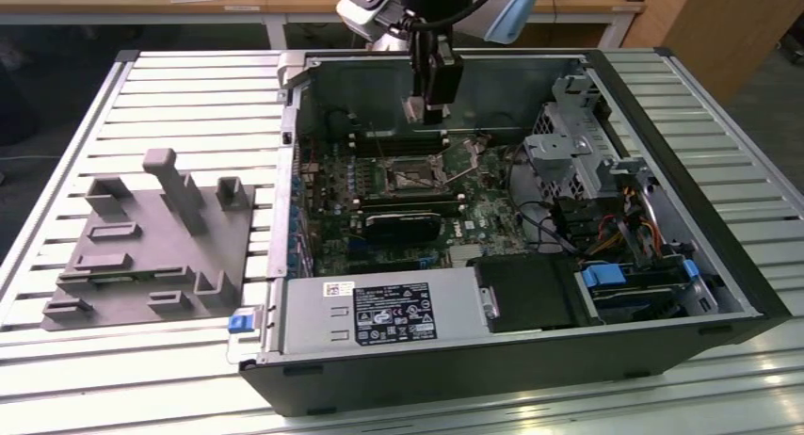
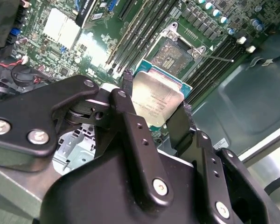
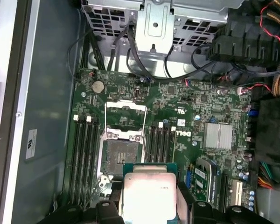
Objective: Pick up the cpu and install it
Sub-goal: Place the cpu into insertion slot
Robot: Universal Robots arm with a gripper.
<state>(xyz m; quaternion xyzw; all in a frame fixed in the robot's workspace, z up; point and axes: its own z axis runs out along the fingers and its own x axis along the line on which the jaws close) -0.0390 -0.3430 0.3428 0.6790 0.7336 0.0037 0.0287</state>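
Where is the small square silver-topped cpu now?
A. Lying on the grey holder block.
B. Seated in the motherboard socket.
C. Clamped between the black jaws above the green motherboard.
C: in both wrist views the silver-topped square cpu sits clamped between the black jaws, and the square motherboard socket lies empty.

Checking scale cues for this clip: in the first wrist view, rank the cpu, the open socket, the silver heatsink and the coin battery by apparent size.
1. cpu, though it is nearest the camera, so its lead is unsure
2. socket
3. silver heatsink
4. coin battery
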